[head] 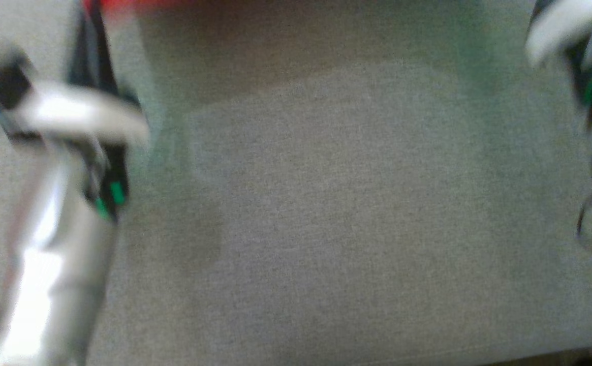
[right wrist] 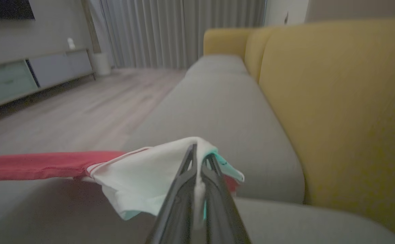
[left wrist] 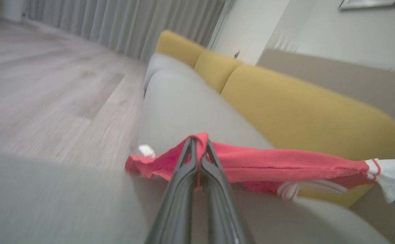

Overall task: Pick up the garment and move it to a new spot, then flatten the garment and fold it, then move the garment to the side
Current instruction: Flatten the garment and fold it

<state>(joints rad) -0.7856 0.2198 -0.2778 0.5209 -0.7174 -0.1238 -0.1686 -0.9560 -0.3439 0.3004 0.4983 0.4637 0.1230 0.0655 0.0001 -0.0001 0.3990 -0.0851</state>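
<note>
Red-and-white garment point(left wrist: 272, 166): stretched taut between both grippers, over grey sofa seat point(right wrist: 217, 108), in front of yellow back cushions point(left wrist: 302, 115) | left gripper point(left wrist: 199, 140): fingers pinched together on the red end | right gripper point(right wrist: 199, 149): fingers pinched together on the white end | head view: blurred

Garment point(right wrist: 31, 166) edge-cropped, left forearm point(head: 47, 264) blurred

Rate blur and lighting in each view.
Head view: heavy motion blur, the garment and left forearm smeared. Left wrist view: bright, mildly blurred, the left tool shut on the garment readable. Right wrist view: dimmest, yet the right tool is sharp.
</note>
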